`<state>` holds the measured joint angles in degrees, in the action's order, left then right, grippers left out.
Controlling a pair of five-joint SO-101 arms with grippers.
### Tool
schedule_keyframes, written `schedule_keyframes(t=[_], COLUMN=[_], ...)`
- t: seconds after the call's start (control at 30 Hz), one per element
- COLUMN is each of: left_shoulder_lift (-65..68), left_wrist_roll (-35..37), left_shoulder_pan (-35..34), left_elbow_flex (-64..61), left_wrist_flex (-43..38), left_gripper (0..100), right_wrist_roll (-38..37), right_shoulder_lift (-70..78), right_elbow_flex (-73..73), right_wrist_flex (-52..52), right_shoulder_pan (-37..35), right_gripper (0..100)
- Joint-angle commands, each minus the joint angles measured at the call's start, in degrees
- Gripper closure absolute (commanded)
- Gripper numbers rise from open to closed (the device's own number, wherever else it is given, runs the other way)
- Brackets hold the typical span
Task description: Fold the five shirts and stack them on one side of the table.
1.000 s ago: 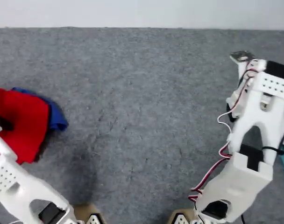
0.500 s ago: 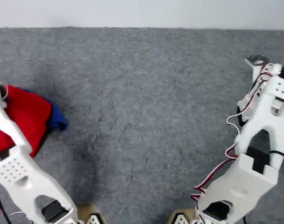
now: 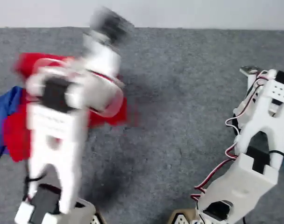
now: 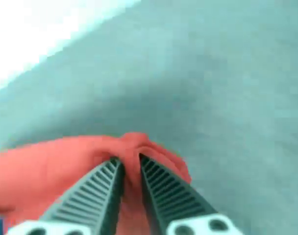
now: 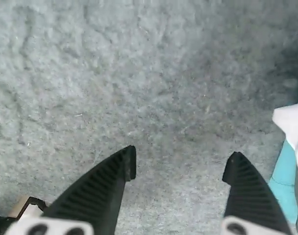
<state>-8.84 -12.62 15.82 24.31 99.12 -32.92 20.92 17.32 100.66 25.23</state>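
my left gripper (image 4: 128, 164) was closed down narrow on a small pinch of the red shirt (image 4: 51, 171), with only a ridge of cloth caught between the fingertips. that thin hold was my main worry. i judged that a quick pull could let the fabric slide out and drop the shirt in a heap away from where i wanted it.

the rest of the red shirt trailed behind and below the gripper, bunched rather than flat, so laying it down as it was would likely set creases that spoil the fold. the blue shirt (image 3: 4, 107) lay touching the red one on the side away from my right gripper (image 5: 181, 166). if the two cloths clung together, dragging the red could pull the blue along and undo the pile.

my right gripper stood part open with nothing between its fingers, over bare grey felt table (image 5: 139, 73) and well apart from both shirts. it was too far off to pin a corner if the red shirt slipped. a teal edge (image 5: 281, 171) sat just beside its outer finger, and i thought a careless swing could knock it.

my left arm (image 3: 58, 140) was stretched forward over the red shirt, wrist high and fingers pointing down at the table. my right arm (image 3: 259, 140) was raised at its own side, wrist bent so the gripper faced the felt.
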Motion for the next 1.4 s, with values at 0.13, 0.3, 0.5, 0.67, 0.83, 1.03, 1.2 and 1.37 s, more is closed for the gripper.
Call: schedule_keyframes(t=[0.13,0.3,0.5,0.67,0.83,1.03,1.2,1.37], left_shoulder_lift=[3.3,9.2,9.3,9.3,9.3,9.3,9.3,9.3], left_wrist_roll=[0.0,0.0,17.3,35.2,38.2,37.9,26.3,17.8], left_shoulder_pan=[25.7,30.4,26.9,18.1,6.8,-18.0,-34.5,-46.2], left_elbow_flex=[-20.6,-20.7,-15.9,-3.9,4.1,0.5,-9.2,-15.7], left_wrist_flex=[-5.7,-1.8,1.4,1.4,1.5,1.5,1.6,1.6], left_gripper=[99,99,94,73,69,75,75,75], right_wrist_roll=[-0.8,-0.8,-0.9,-0.9,-0.8,-5.1,-16.7,-17.7], right_shoulder_lift=[-8.1,-9.7,-9.1,-9.2,-9.2,-9.6,-9.6,-9.6], right_elbow_flex=[0.3,0.3,0.2,0.2,0.2,0.2,-4.6,-14.5], right_wrist_flex=[2.4,2.4,2.4,2.4,2.4,2.5,2.5,2.5], right_shoulder_pan=[1.8,1.6,0.6,-3.8,-8.3,-18.0,-29.0,-40.0], right_gripper=[71.0,71.0,69.4,58.0,59.3,59.7,59.7,59.7])
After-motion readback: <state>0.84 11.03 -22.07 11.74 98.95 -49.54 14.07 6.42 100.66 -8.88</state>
